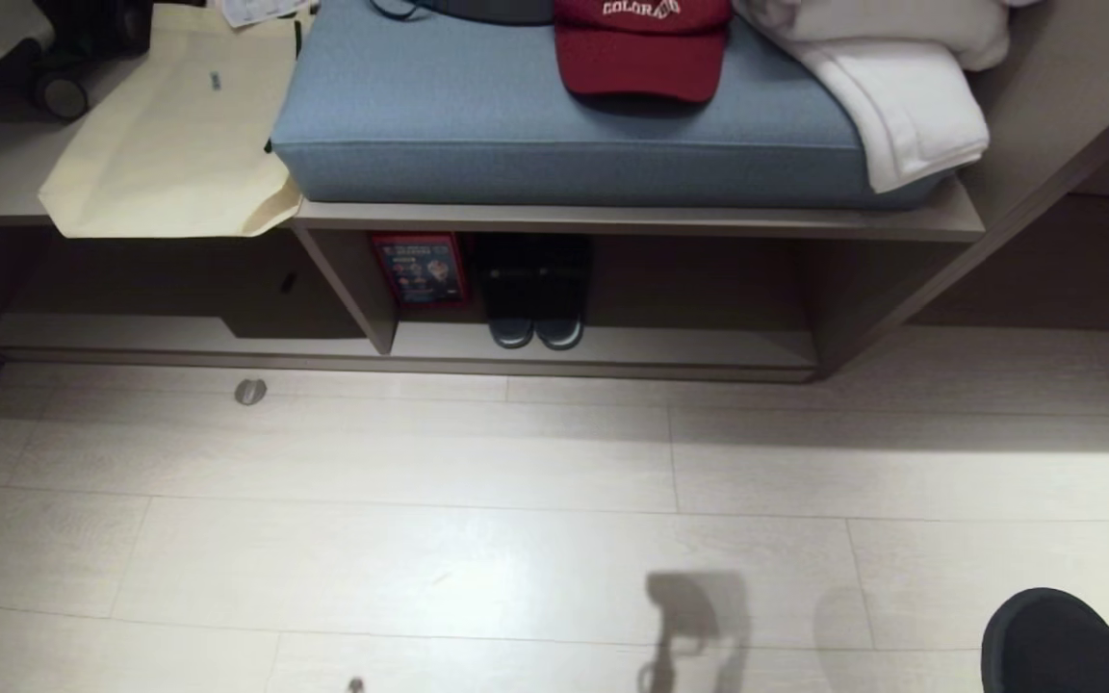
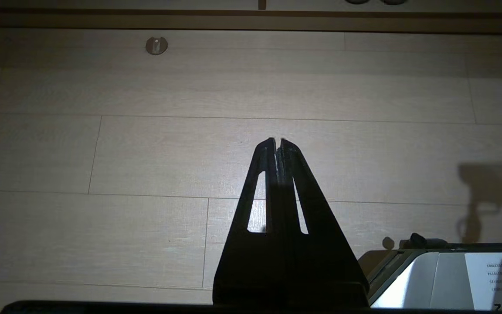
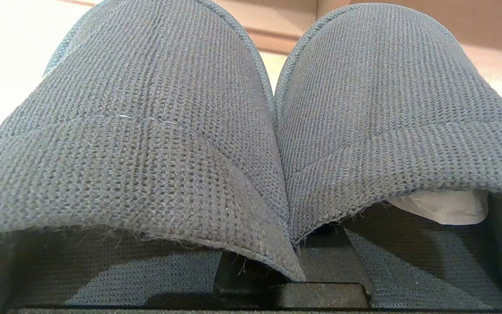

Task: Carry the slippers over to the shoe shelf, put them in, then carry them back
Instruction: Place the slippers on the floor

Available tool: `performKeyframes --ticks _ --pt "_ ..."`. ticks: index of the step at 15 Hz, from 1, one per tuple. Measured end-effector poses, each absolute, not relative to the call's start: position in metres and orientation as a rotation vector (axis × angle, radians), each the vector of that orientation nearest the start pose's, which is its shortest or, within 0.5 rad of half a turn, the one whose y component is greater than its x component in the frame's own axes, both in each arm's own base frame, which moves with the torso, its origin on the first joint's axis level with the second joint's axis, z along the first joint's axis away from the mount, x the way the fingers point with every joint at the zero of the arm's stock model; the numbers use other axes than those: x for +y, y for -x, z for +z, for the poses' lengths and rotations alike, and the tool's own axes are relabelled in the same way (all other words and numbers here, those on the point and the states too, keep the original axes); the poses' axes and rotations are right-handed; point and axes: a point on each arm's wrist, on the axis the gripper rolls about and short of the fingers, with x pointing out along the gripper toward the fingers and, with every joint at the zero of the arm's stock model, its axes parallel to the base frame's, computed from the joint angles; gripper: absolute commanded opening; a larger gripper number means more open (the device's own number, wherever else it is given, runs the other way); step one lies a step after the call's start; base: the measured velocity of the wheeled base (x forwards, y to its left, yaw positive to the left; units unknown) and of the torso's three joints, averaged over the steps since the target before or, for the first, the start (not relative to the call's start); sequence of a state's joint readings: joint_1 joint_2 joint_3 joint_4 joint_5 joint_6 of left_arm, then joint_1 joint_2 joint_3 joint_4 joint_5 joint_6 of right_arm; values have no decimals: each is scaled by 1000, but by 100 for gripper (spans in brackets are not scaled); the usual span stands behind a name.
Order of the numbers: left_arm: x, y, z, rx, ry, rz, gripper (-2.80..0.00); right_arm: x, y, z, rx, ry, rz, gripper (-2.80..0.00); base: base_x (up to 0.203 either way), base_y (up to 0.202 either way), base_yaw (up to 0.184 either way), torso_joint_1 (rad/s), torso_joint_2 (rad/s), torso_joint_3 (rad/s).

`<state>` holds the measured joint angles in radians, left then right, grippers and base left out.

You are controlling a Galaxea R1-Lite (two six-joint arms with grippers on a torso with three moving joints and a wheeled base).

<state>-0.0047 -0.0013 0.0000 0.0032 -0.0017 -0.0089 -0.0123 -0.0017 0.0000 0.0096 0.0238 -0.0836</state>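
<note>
The two grey-blue knit slippers (image 3: 190,131) fill the right wrist view side by side, toes pointing away. My right gripper (image 3: 292,270) is shut on their inner edges, its dark fingers (image 3: 342,266) mostly buried under the fabric. In the head view the slippers (image 1: 1055,640) show as dark rounded shapes at the lower right, over the floor. The shoe shelf (image 1: 709,348) is the low open compartment under the bench, across a stretch of floor. My left gripper (image 2: 277,144) is shut and empty, hanging over the pale floorboards.
Dark shoes (image 1: 535,303) and a red box (image 1: 418,269) stand in the shelf beside its divider panel (image 1: 348,284). On the bench above lie a blue cushion (image 1: 516,125), a red cap (image 1: 646,48), white towels (image 1: 901,91) and a cream bag (image 1: 169,135). A round metal stud (image 1: 249,391) sits on the floor.
</note>
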Motion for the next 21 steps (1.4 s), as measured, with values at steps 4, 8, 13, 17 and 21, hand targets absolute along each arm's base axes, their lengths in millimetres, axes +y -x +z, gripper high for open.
performKeyframes --ticks 4,8,13,17,21 --pt "0 23 75 2 8 -6 -280 1 23 74 7 82 12 -280 0 0 0 4 0 202" --pt "0 23 75 2 9 -6 -280 1 23 74 8 82 12 -280 0 0 0 3 0 200" --pt "0 23 75 2 9 -6 -280 1 23 74 8 82 11 -280 0 0 0 5 2 204" --pt "0 23 75 2 9 -6 -280 1 23 74 8 82 11 -280 0 0 0 1 0 201" --pt "0 23 75 2 9 -6 -280 1 23 75 7 82 11 -280 0 0 0 0 2 202"
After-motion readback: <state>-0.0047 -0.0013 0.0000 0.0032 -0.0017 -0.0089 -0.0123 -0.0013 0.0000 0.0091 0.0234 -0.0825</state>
